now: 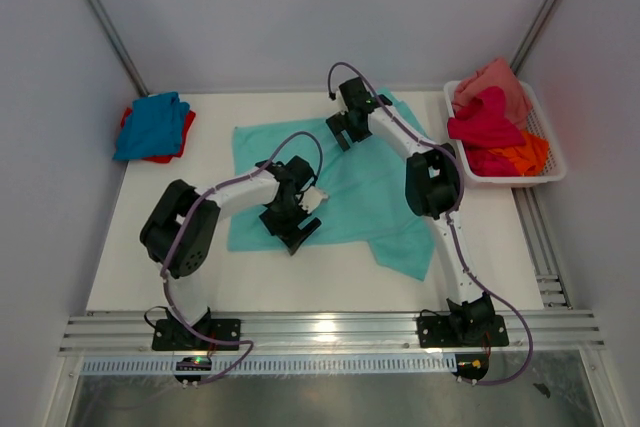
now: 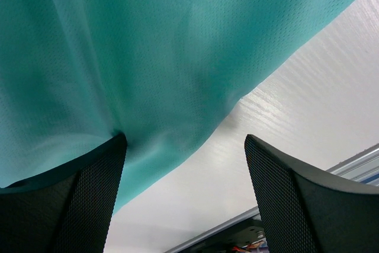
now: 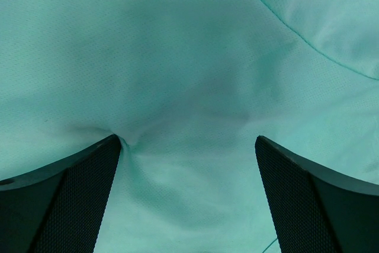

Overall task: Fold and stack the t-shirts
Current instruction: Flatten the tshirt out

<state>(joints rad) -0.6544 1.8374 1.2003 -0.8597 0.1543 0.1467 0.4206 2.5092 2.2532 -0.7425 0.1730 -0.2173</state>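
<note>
Mint-teal t-shirt [image 1: 350,197] lies spread at the centre of the table [image 1: 330,282], mostly flat, one corner trailing toward the near right. We read this as the start of a fold: both arms are down on the cloth, and neither has hold of it. Left gripper [image 1: 294,231] sits at the shirt's near edge, jaws wide. In its wrist view one finger presses the hem while the other stands over bare table. Right gripper [image 1: 345,130] is at the far edge, jaws fully wide, both fingers over cloth. One tip dimples it, with nothing pinched between them. A blue tee [image 1: 150,122] rests on a red tee [image 1: 184,137] at the far left corner, likely the stack. A salmon pink tee [image 1: 492,82], a magenta tee [image 1: 485,122] and an orange tee [image 1: 527,155] wait in the white basket [image 1: 548,175] at right. Next, we judge, each gripper needs to close on a single edge of fabric, then lift and carry it across together so the fold lands even.
</note>
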